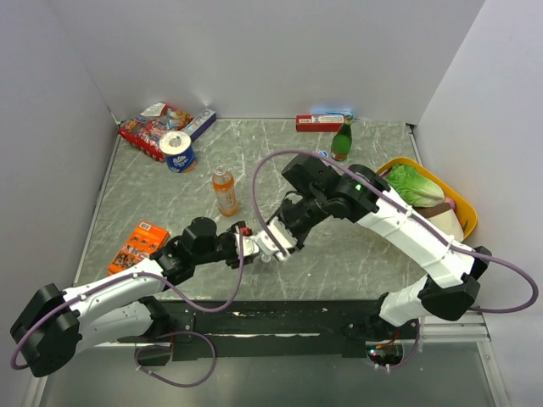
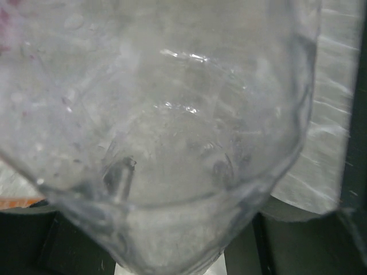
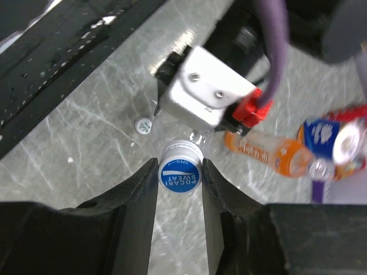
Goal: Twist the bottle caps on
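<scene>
- Blue cap (image 3: 179, 175) sits on the neck of the clear bottle (image 2: 172, 143), pinched by our right gripper (image 3: 179, 167).
- Our left gripper (image 1: 243, 246) clamps that bottle near the table (image 1: 153, 195) front edge at six o'clock; open room lies toward twelve.
- The right wrist view shows a white cap (image 3: 143, 124); overhead, the orange bottle (image 1: 225, 191) stands at eleven.

Left arm stretched low rightward; left pincer (image 1: 251, 247) gripped bottle (image 2: 172, 114). Right arm arched over from right; right pincer (image 3: 180, 173) pinched cap (image 3: 179, 175) both sides.

A cap (image 3: 179, 172) tops the bottle (image 2: 172, 143) between the right fingers (image 3: 135, 197).
</scene>
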